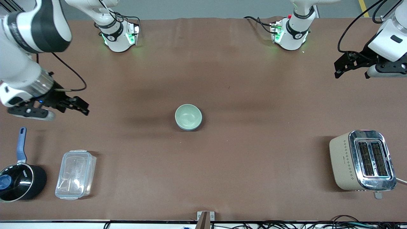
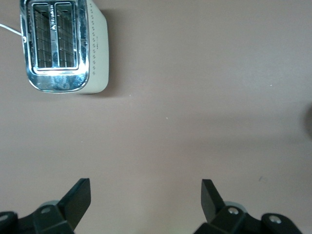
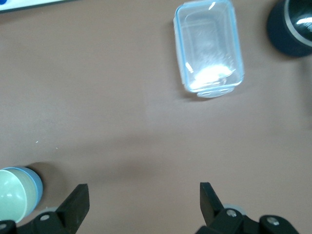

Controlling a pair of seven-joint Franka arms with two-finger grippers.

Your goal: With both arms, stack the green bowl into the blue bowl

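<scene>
The green bowl [image 1: 187, 116] sits nested inside the blue bowl [image 1: 191, 129] at the middle of the table; only a thin blue edge shows under it. Both also show in the right wrist view, the green bowl [image 3: 10, 199] in the blue bowl [image 3: 38, 184]. My right gripper [image 1: 83, 108] is open and empty, over bare table toward the right arm's end; its own view [image 3: 144, 197] shows the jaws wide apart. My left gripper [image 1: 337, 69] is open and empty, over bare table toward the left arm's end; its own view [image 2: 146, 195] shows nothing between the jaws.
A beige and chrome toaster [image 1: 346, 159] stands near the front camera at the left arm's end, also seen in the left wrist view [image 2: 95, 48]. A clear lidded container [image 1: 75, 174] and a black pot with blue handle [image 1: 19, 181] stand near the front camera at the right arm's end.
</scene>
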